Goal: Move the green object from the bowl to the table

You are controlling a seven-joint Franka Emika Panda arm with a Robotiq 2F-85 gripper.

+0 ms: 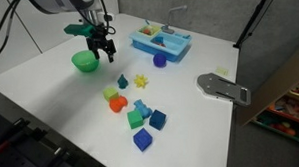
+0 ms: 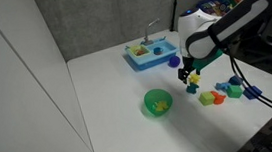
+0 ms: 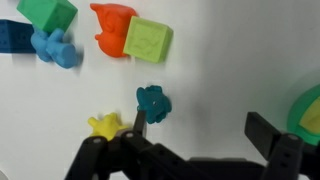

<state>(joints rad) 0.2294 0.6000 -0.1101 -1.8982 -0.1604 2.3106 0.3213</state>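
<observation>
The gripper point(image 1: 104, 52) hangs over the table point(image 1: 208, 126), jaws apart and empty. The green object point(image 3: 152, 103) lies on the table beside a yellow piece point(image 3: 103, 125), outside the bowl point(image 1: 85, 61)

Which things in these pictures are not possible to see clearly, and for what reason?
Bowl: in the wrist view cut off by the right edge, inside only partly seen, with a yellow piece; in an exterior view its contents are too small, only a yellowish speck.
Pincer: small and dark in both exterior views; the wrist view shows it open most clearly.
Light blue tray: contents too small in both exterior views.
Green object: blurred in the wrist view, shape unclear.
</observation>
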